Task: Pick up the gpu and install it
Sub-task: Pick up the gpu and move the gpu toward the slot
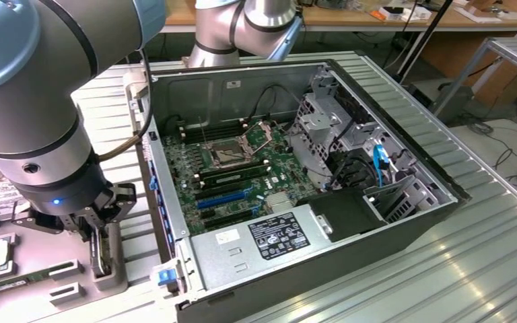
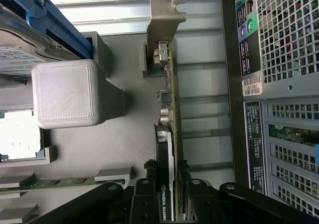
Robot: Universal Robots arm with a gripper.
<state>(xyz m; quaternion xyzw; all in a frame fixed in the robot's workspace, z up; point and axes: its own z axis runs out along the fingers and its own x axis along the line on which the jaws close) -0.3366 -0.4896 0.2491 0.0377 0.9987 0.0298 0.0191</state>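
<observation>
Item: the gpu (image 2: 169,84), standing on its long edge in a slot of a grey moulded parts holder (image 2: 129,149) on the exterior view's left, outside the computer case (image 1: 402,134) and just beside its rear panel. Surroundings: a ribbed sheet-metal table (image 1: 438,269) carries both holder and case. The case lies on its side with the cover off, exposing a green motherboard (image 1: 231,161) with an open processor socket, black memory slots and blue expansion slots, a silver power supply (image 1: 258,239) with a black-and-white label, a steel drive cage and a blue cable (image 1: 380,161). Close to the card in the holder are a square grey block (image 2: 65,94) with a fine layered print texture, a hard drive (image 2: 15,59) in a blue rail, and a thin memory stick (image 2: 50,183) standing on its long edge. The case's perforated rear grille and the block flank the card on either side. Materials: thin green board, black glossy cooler shroud with white lettering, stamped silver end bracket with a bent tab at the end away from the tool. Tool: the gripper (image 2: 167,171), black jointed fingers (image 2: 149,199) on a grey-and-blue arm, hangs over the holder (image 1: 70,293), partly closed, its fingers pressed against the two faces of the card at the shroud end. The card sits in its slot, not lifted.
</observation>
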